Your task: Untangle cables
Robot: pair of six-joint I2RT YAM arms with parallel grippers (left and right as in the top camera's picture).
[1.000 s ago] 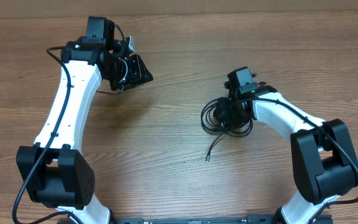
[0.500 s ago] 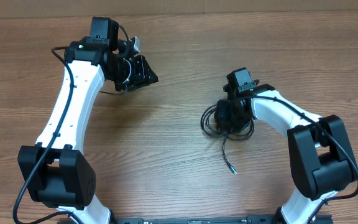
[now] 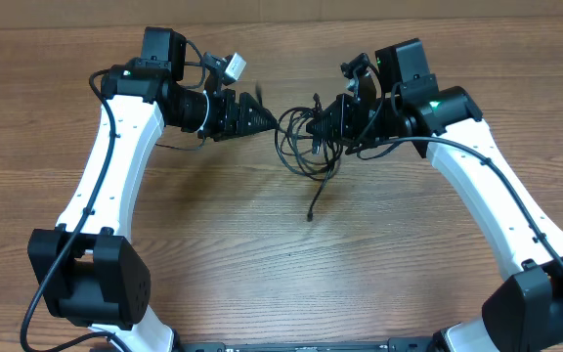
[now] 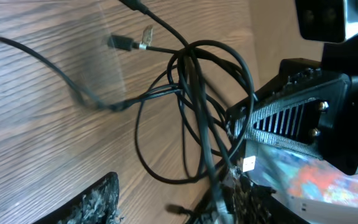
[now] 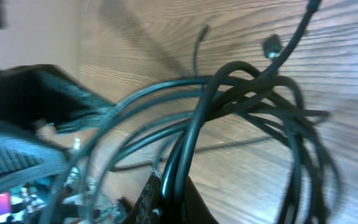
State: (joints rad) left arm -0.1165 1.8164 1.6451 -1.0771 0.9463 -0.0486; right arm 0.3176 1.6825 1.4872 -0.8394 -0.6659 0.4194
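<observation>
Overhead: right pincer (image 3: 334, 121) grips the cables (image 3: 304, 137) over the wood-grain table (image 3: 262, 264); left pincer (image 3: 262, 118) part open

Robot lab workbench: wood-grain table (image 3: 262, 284) (two white robot arms (image 3: 106, 166) at its edge)

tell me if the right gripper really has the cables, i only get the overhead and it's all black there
Observer: Yes. In the right wrist view, strands of the cables bunch together and run into the right gripper.
Operator: any loose plug end
Observer: The left wrist view shows one plug end on a strand outside the main loops.
Operator: and the other arm, holding anything
Observer: No. Of the left gripper, its wrist view shows both fingers, with no strand gripped between them.
</observation>
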